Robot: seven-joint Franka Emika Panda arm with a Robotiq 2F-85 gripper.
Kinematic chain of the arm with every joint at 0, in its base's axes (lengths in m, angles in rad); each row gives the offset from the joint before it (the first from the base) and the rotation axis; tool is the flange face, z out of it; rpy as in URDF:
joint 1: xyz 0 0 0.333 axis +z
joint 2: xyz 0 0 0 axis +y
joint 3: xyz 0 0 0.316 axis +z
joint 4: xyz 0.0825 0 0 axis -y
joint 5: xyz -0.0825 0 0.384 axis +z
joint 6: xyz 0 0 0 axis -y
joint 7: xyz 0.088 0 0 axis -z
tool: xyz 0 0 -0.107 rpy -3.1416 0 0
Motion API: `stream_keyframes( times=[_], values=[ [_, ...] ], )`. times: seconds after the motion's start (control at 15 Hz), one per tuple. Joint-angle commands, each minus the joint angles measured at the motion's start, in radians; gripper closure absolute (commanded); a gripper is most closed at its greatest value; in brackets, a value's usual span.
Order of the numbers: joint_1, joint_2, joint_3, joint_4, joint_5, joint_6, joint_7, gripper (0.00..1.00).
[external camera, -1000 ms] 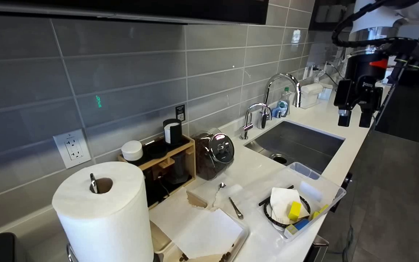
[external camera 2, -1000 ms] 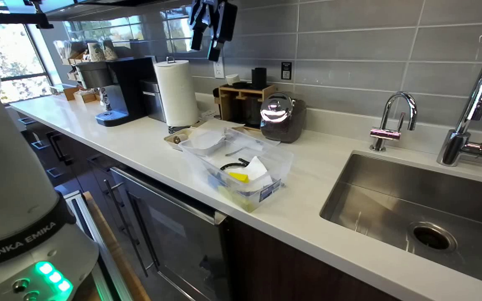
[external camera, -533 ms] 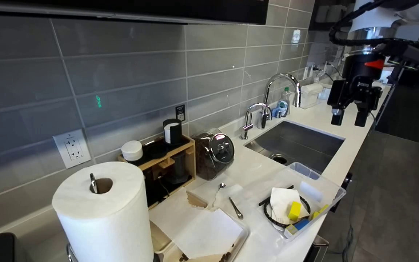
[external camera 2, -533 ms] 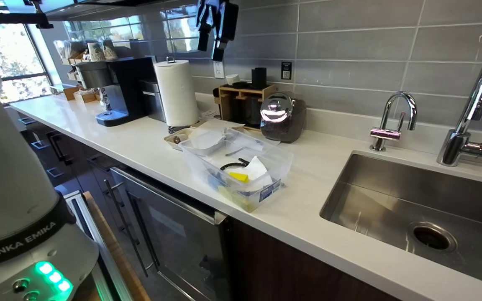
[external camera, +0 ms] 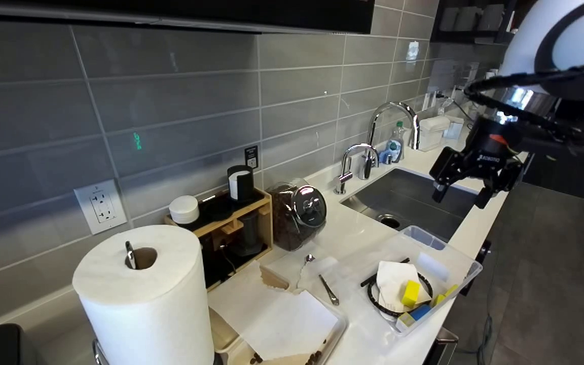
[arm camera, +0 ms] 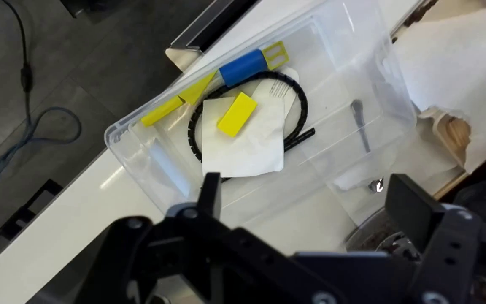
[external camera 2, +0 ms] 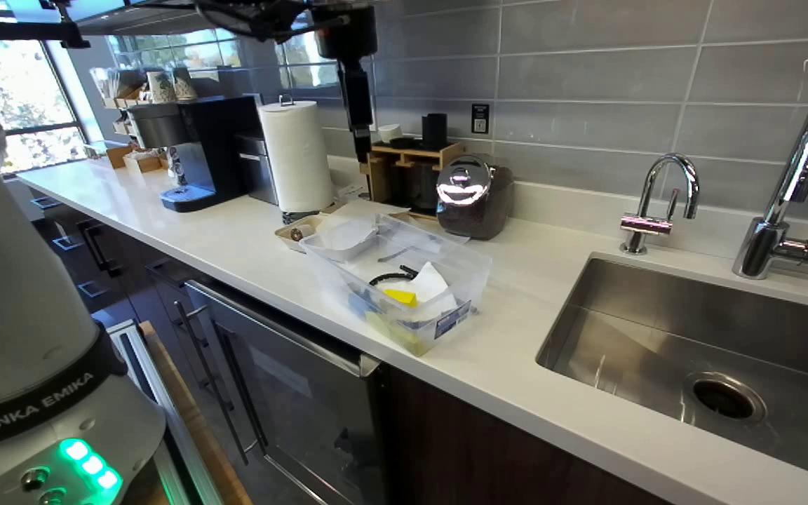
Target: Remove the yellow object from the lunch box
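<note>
The yellow object, a bright yellow block [arm camera: 237,114], lies on a white napkin [arm camera: 247,156] inside the clear plastic lunch box [arm camera: 331,97]. A black coiled tube [arm camera: 303,101] loops around it. The block shows in both exterior views [external camera: 410,293] [external camera 2: 401,297], as does the box [external camera: 457,254] [external camera 2: 475,277]. Other yellow pieces [arm camera: 163,110] and a blue cylinder [arm camera: 243,67] lie along one wall of the box. My gripper [arm camera: 306,185] is open and empty. In both exterior views it [external camera: 460,196] hangs tilted above counter height, apart from the box [external camera 2: 362,147].
A sink [external camera: 424,197] with two faucets [external camera: 358,147] adjoins the box. A jar with a shiny lid [external camera: 299,213], a tray with torn paper [external camera: 282,324], a spoon [external camera: 328,290], a paper towel roll [external camera: 145,304] and a wooden organizer [external camera: 271,223] stand nearby.
My gripper has moved lower and tilted, coming down in both exterior views. It stays open. The yellow block and the box have not moved.
</note>
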Motion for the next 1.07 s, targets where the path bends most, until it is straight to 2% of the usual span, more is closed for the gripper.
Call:
stream_keyframes(
  times=[0.0, 0.07, 0.27, 0.4, 0.67, 0.73, 0.8, 0.87, 1.0],
  values=[
    [-0.054, -0.087, 0.054, -0.220, -0.006, 0.257, 0.123, 0.00],
    [-0.080, 0.037, 0.077, -0.108, -0.022, 0.288, 0.175, 0.00],
    [-0.165, 0.109, 0.195, -0.145, -0.092, 0.492, 0.368, 0.00],
    [-0.325, 0.170, 0.372, -0.142, -0.170, 0.589, 0.515, 0.00],
    [-0.616, 0.172, 0.680, -0.136, -0.404, 0.557, 0.803, 0.00],
    [-0.654, 0.176, 0.727, -0.135, -0.467, 0.538, 0.874, 0.00],
    [-0.668, 0.199, 0.744, -0.135, -0.509, 0.521, 0.915, 0.00],
    [-0.615, 0.180, 0.682, -0.135, -0.423, 0.550, 0.806, 0.00],
    [-0.650, 0.189, 0.729, -0.136, -0.471, 0.540, 0.869, 0.00]
  ],
)
